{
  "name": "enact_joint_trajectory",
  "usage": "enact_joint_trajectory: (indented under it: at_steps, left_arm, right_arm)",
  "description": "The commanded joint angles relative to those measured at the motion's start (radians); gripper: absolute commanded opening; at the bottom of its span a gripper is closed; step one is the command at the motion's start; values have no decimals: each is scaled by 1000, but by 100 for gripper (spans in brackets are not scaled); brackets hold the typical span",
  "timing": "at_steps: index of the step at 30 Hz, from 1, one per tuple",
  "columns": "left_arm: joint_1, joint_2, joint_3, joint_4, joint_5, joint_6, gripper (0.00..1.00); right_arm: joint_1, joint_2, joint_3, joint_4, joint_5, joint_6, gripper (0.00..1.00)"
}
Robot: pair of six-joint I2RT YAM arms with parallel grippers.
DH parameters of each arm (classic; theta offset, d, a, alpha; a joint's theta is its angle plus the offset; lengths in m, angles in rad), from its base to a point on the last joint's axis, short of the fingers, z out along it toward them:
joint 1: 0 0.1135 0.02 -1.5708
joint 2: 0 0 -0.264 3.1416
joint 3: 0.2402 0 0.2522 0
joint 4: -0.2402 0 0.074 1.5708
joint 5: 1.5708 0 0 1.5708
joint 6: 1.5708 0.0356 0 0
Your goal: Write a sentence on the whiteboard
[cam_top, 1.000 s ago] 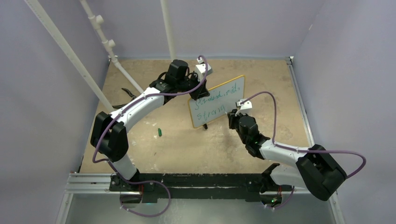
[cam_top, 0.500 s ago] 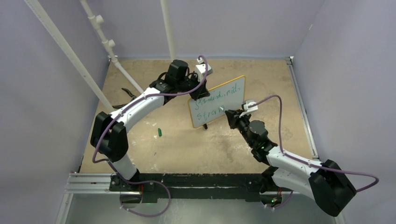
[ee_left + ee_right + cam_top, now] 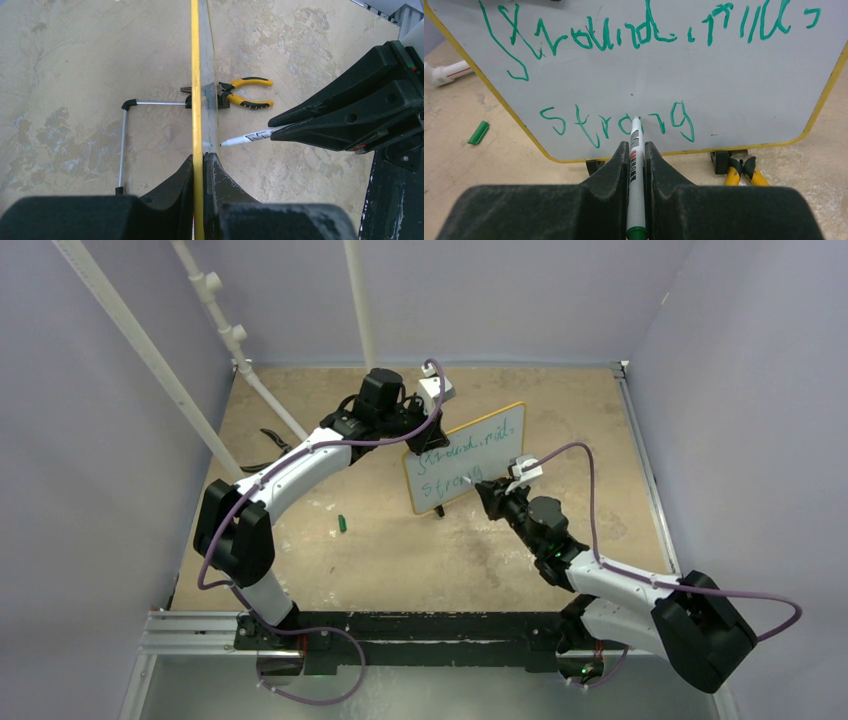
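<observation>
The whiteboard (image 3: 492, 462) with its yellow frame stands tilted mid-table. It shows edge-on in the left wrist view (image 3: 197, 75) and face-on in the right wrist view (image 3: 734, 80). The sentence (image 3: 639, 35) is two green lines, the lower reading "strong" (image 3: 616, 122). My left gripper (image 3: 418, 437) is shut on the board's top edge (image 3: 202, 156). My right gripper (image 3: 488, 490) is shut (image 3: 637, 146) on a white marker (image 3: 636, 165). The marker's tip (image 3: 223, 144) points at the lower line, a hair off the board.
A green marker cap (image 3: 342, 523) lies on the table left of the board (image 3: 478, 132). Yellow-handled pliers (image 3: 247, 92) lie by the board's right foot (image 3: 744, 172). White pipes (image 3: 215, 300) run along the back left. The board's wire stand (image 3: 123, 145) sits behind it.
My right gripper carried the marker left along the lower line and slightly up; its forearm swung outward and back. The board and left arm have not moved.
</observation>
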Motion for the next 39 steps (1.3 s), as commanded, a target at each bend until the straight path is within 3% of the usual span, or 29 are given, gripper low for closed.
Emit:
enact_joint_trajectory:
  at_steps: [1, 39]
  left_arm:
    - [-5, -6, -25, -12, 4, 36, 0]
    - [-5, -5, -28, -12, 7, 36, 0]
  right_arm:
    - [5, 17, 29, 30, 4, -20, 0]
    - [7, 24, 25, 67, 31, -23, 0]
